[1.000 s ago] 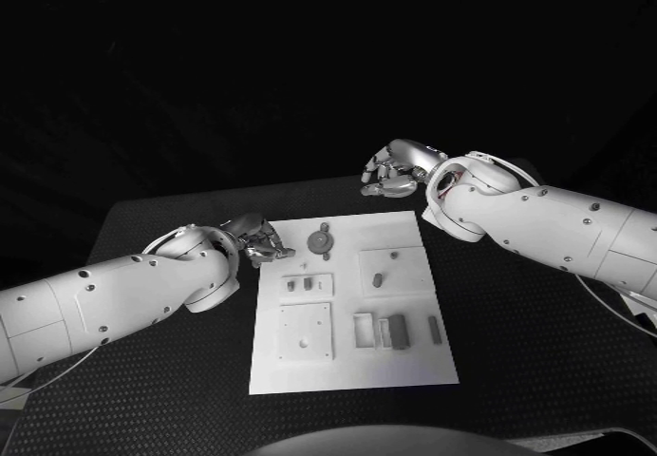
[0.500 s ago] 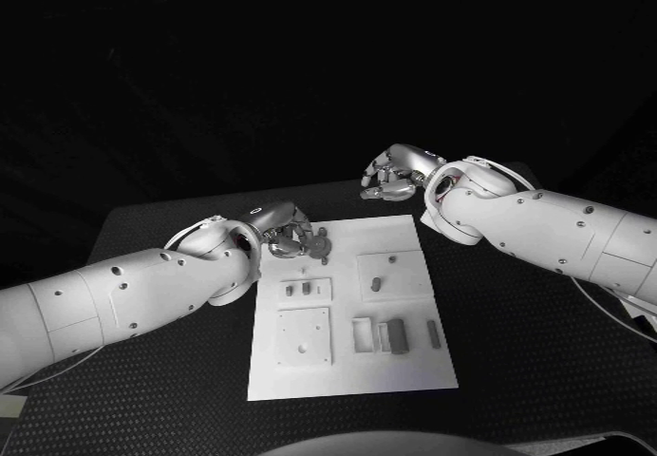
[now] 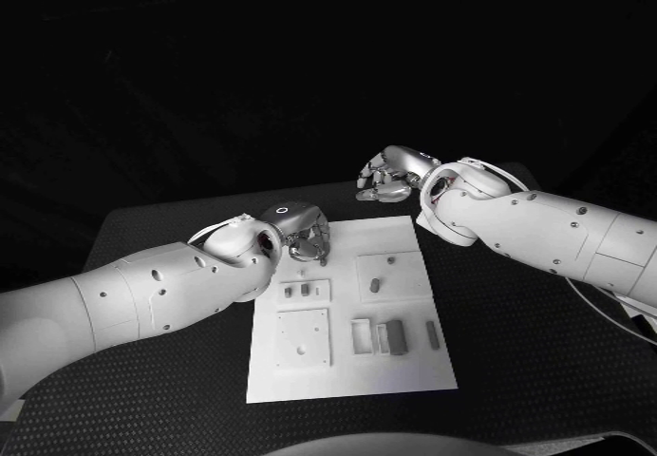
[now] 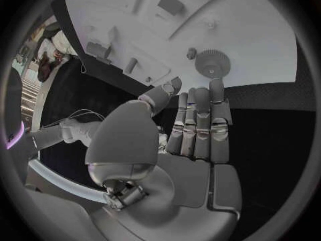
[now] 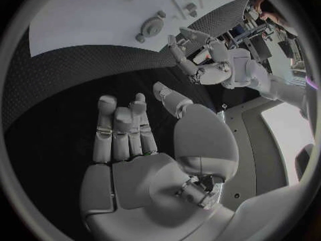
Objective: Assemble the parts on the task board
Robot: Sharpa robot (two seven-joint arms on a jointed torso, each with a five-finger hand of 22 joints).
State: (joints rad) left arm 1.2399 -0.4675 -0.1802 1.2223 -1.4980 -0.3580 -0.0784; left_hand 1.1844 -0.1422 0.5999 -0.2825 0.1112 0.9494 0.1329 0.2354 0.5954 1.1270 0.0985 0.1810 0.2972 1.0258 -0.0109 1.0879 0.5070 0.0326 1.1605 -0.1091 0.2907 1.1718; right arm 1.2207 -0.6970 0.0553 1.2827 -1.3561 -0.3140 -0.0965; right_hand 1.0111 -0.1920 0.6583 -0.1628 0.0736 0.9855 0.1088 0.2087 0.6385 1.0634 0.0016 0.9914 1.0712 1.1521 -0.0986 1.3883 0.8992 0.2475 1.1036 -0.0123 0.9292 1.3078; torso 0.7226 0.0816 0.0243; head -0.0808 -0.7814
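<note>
The left hand [image 3: 304, 233] sits just left of centre in the head view, over the top left corner of the white board [image 3: 411, 370], holding nothing; the right hand [image 3: 387, 176] hangs above centre, off the board. In the left wrist view its fingers [image 4: 200, 126] are curled and empty before a round gear [image 4: 213, 65]. In the right wrist view the right hand [image 5: 134, 144] is partly curled and empty.

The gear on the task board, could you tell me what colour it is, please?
Grey: the gear shows best in the left wrist view, lying on the white task board.
</note>
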